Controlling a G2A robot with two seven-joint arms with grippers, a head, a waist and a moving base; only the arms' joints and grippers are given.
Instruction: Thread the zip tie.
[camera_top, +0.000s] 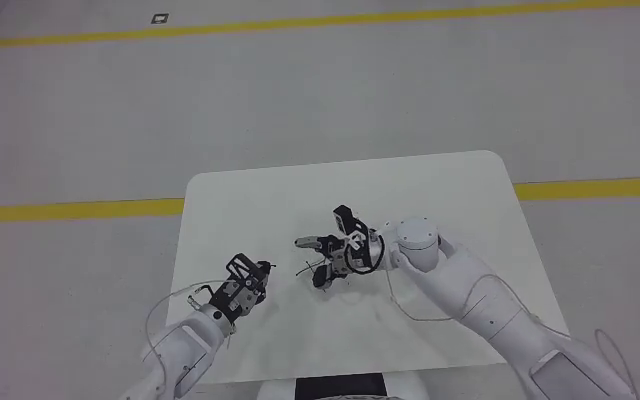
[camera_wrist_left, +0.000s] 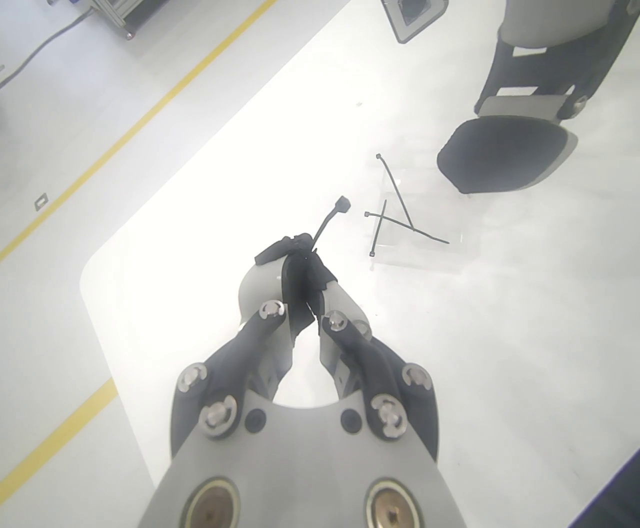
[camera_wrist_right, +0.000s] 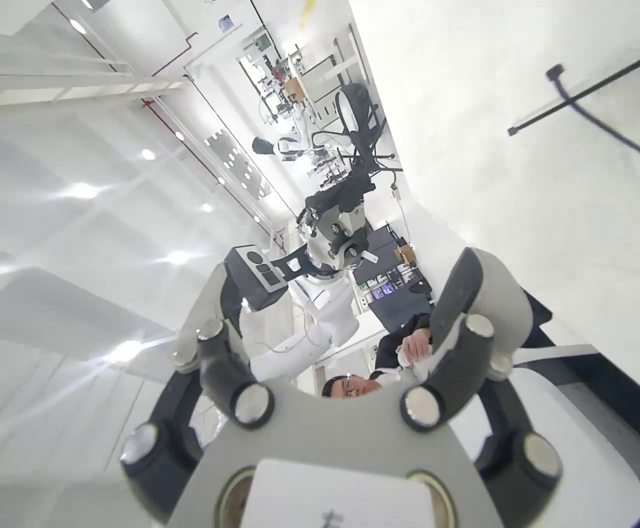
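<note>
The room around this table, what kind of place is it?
Probably a robot lab or workshop: yellow lines marked on a plain grey floor, a white table for the work, and an office chair in the big bright hall behind.

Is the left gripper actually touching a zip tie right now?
Touching. In the left wrist view the left gripper has its jaws shut on the zip tie, whose head end sticks out past them.

Smooth matt white table (camera_top: 440, 190), zip tie (camera_wrist_left: 326, 224) — black plastic
</note>
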